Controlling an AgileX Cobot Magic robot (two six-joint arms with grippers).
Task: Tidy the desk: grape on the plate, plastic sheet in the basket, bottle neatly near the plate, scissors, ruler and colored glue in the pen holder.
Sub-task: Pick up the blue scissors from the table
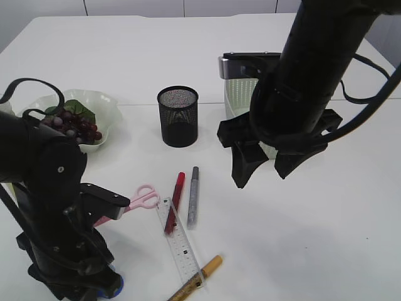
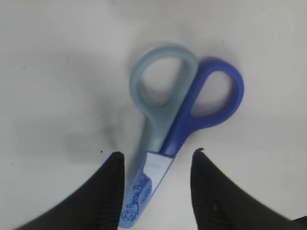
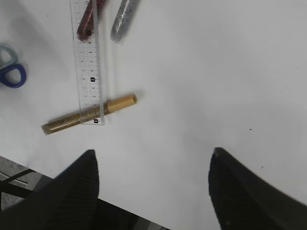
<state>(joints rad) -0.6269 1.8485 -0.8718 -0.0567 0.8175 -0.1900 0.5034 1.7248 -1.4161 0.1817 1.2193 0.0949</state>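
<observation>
In the left wrist view my left gripper (image 2: 158, 153) stands open astride the blade of blue scissors (image 2: 184, 103) that lie flat on the table. Their handle (image 1: 116, 285) peeks out under the left arm. Pink scissors (image 1: 144, 197), a clear ruler (image 1: 178, 241), and red (image 1: 175, 200), silver (image 1: 193, 195) and gold glue (image 1: 197, 279) lie mid-table. The black mesh pen holder (image 1: 178, 116) stands behind them. The grape (image 1: 75, 124) rests on the pale green plate (image 1: 100, 98). My right gripper (image 1: 258, 164) hangs open and empty above bare table. Bottle and plastic sheet are out of view.
A white basket (image 1: 238, 88) stands at the back right, partly hidden by the right arm. In the right wrist view the gold glue (image 3: 86, 115) lies under the ruler (image 3: 87, 62), close to the table's front edge (image 3: 29, 167).
</observation>
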